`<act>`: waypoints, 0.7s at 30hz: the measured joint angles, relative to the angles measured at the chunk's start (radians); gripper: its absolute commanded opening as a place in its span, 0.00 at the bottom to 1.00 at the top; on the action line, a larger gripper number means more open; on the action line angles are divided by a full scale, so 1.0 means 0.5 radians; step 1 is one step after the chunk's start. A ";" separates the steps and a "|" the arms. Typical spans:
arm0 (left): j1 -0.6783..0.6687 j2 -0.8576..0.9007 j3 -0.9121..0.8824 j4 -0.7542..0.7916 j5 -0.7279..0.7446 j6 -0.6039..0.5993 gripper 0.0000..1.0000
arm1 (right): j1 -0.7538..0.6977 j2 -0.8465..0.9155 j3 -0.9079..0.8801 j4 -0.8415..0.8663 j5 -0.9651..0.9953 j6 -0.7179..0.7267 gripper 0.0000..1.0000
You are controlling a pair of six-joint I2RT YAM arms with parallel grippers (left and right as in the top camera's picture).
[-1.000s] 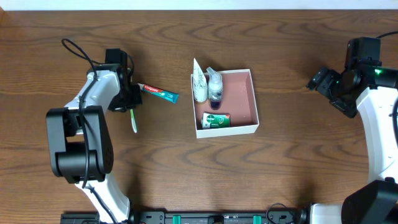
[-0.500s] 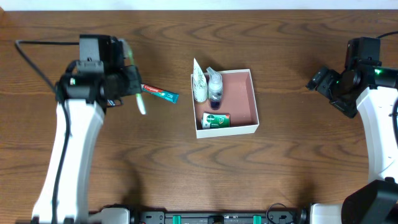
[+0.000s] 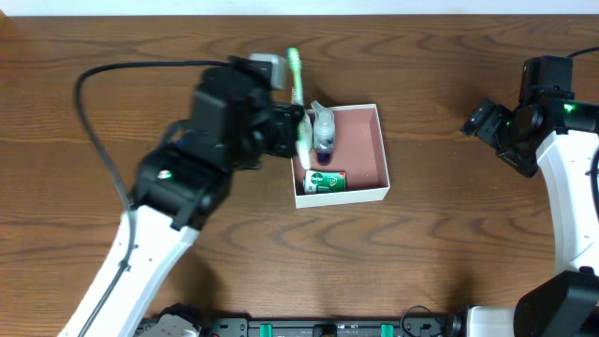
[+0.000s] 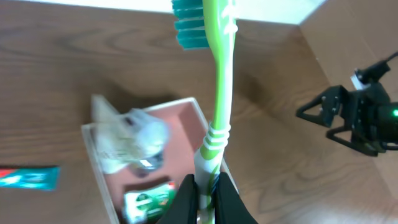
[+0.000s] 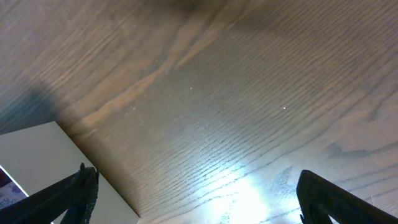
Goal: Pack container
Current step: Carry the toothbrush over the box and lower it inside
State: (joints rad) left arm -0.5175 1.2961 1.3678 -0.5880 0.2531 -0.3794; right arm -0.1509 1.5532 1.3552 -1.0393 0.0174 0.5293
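The container [image 3: 383,150] is a square white-walled box with a pink inside, at the table's middle. In it are a small clear bottle [image 3: 324,127] and a green soap carton [image 3: 325,181]. My left gripper [image 3: 299,133] is shut on a green toothbrush [image 3: 296,77] and holds it above the container's left wall. In the left wrist view the toothbrush [image 4: 221,81] points bristles away, above the container [image 4: 184,134], the blurred bottle [image 4: 140,134] and the carton [image 4: 148,202]. My right gripper [image 3: 479,120] is open and empty, well right of the container.
A red, white and teal toothpaste tube [image 4: 28,177] lies on the wood left of the container; the left arm hides it in the overhead view. The right wrist view shows bare wood and, at lower left, the container's corner. The table's far edge runs along the top.
My left arm has lifted the toothbrush off the table beside the toothpaste and carried it right, to above the container's left wall. The right arm has not moved.
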 measured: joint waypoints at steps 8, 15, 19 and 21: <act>-0.336 0.398 0.000 0.261 -0.131 -0.156 0.05 | 0.000 0.000 0.000 0.000 0.000 0.000 0.99; -0.417 0.651 0.000 0.286 -0.269 -0.223 0.06 | 0.000 0.000 0.000 0.001 0.000 0.000 0.99; -0.417 0.747 0.000 0.286 -0.356 -0.236 0.05 | 0.000 0.000 0.000 0.001 0.000 0.000 0.99; -0.417 0.805 0.000 0.286 -0.397 -0.236 0.06 | 0.000 0.000 0.000 0.001 0.000 0.000 0.99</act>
State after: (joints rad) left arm -0.7258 1.6985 1.3678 -0.4450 0.0544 -0.4973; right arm -0.1509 1.5532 1.3552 -1.0389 0.0174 0.5293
